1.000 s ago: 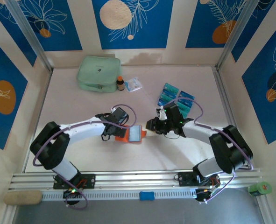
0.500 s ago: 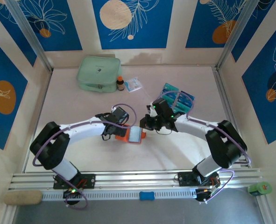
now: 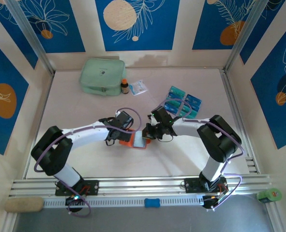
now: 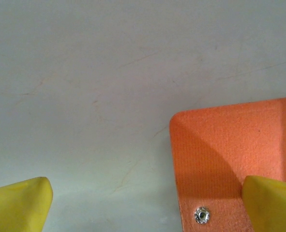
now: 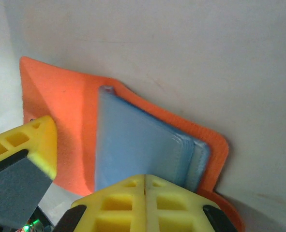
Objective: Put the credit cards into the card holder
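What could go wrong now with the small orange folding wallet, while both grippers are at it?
1. The open left gripper seems to hold down the small orange folding wallet with only one yellow finger, beside the snap button. A pull could slide or turn it.
2. The shut right gripper sits at the pale clear pockets. It might drag or crease them.

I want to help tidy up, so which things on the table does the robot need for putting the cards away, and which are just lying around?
For the job:
- orange card holder
- teal and blue credit cards

Just lying about:
- mint-green pouch
- small brown bottle
- white-and-blue packet
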Motion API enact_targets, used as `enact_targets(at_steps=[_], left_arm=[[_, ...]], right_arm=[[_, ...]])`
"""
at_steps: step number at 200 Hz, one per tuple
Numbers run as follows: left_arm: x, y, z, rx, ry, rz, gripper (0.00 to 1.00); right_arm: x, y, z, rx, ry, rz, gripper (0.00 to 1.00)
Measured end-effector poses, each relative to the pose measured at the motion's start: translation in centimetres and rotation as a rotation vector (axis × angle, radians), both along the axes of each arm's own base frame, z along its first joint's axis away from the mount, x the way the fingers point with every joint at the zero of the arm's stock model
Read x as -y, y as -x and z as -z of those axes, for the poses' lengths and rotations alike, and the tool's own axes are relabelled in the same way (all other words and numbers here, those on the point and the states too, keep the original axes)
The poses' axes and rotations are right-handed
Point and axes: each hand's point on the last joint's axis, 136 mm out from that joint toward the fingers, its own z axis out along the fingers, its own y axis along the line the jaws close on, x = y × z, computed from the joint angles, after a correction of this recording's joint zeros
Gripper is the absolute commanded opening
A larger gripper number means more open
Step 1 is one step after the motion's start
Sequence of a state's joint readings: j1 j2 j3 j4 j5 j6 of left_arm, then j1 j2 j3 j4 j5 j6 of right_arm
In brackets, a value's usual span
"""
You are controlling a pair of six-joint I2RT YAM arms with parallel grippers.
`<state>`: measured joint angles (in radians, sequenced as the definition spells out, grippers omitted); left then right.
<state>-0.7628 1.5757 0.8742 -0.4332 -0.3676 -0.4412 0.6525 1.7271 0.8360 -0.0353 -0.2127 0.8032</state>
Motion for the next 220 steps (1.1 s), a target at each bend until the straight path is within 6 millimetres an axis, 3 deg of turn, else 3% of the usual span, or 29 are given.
enact_targets(at_steps=[34,74,92,115,147,176,197,220], left_arm=[[-0.3,0.4,1.8,-0.031,-0.019,-0.011,1.00],[0.0,0.5,1.3,-0.026,0.010,-0.030,1.00],[0.5,0.6,0.1,-0.019,0.064,-0.035,1.00],[2.0,0.3,-3.0,0.015,0.176,-0.036,1.00],[5.3,-0.5,-7.9,0.059,0.406,-0.034,1.00],[8.3,-0.6,-11.1,0.064,0.638,-0.044,1.00],[10.2,-0.6,-12.1,0.051,0.787,-0.065,1.00],[11.2,0.2,-11.1,0.016,0.896,-0.111,1.00]], right_arm=[[-0.2,-0.4,0.1,0.010,-0.008,0.002,0.00],[-0.1,-0.4,0.2,0.014,-0.011,0.005,0.00],[0.0,-0.4,0.2,0.014,-0.010,0.004,0.00],[0.0,-0.4,0.2,0.015,-0.010,0.003,0.00],[0.0,-0.4,0.2,0.015,-0.010,0.003,0.00],[0.0,-0.4,0.2,0.015,-0.010,0.003,0.00],[-0.1,-0.4,0.3,0.017,-0.012,0.003,0.00],[0.0,-0.4,0.3,0.018,-0.013,0.003,0.00]])
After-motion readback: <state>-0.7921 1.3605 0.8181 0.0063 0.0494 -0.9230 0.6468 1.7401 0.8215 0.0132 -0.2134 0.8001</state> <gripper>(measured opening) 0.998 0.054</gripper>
